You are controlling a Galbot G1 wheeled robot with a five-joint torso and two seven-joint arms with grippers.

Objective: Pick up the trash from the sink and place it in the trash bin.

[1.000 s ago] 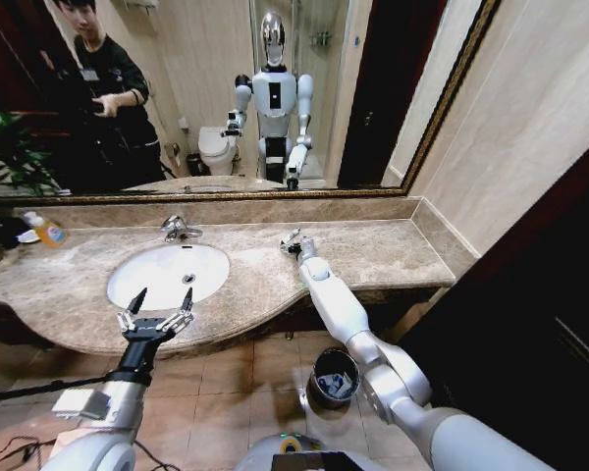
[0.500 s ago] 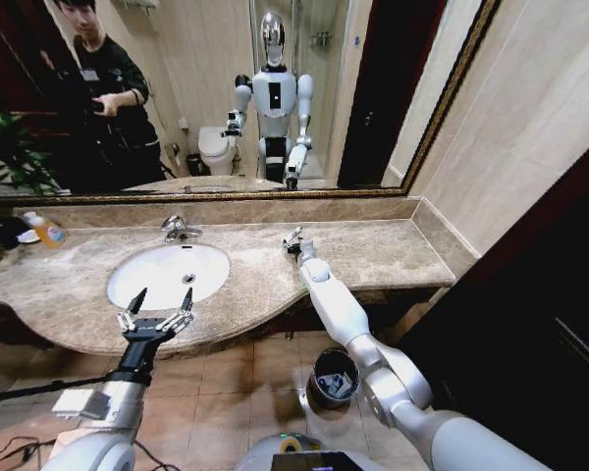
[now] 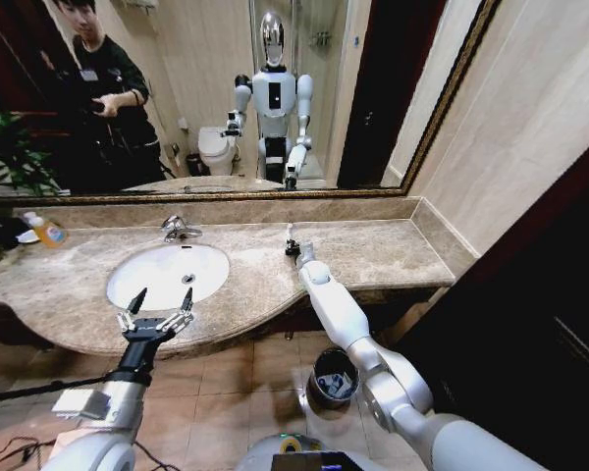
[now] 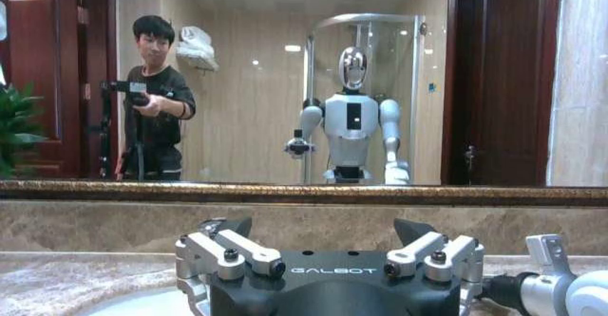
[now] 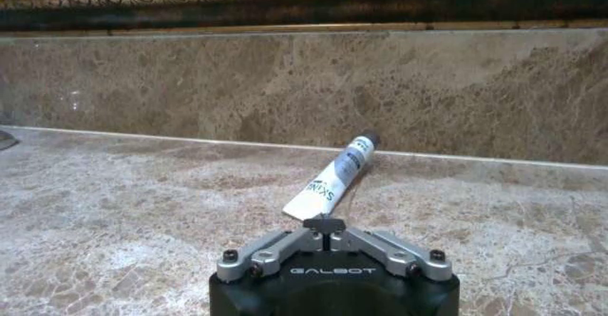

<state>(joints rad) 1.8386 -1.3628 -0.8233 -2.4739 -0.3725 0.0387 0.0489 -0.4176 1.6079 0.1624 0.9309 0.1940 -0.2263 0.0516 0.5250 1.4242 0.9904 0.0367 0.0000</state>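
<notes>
Right gripper (image 5: 326, 225) is nearly closed just in front of a little white tube (image 5: 332, 176) on the marble tabletop (image 3: 393, 250) right of the sink (image 3: 167, 273), while the left gripper (image 3: 160, 302) hangs spread wide at the basin's front edge.

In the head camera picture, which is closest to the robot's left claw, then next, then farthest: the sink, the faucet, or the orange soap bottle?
From the left gripper:
1. Sink, just behind it.
2. Faucet, at the sink's back edge.
3. Soap bottle, far off to the left by the mirror.
</notes>
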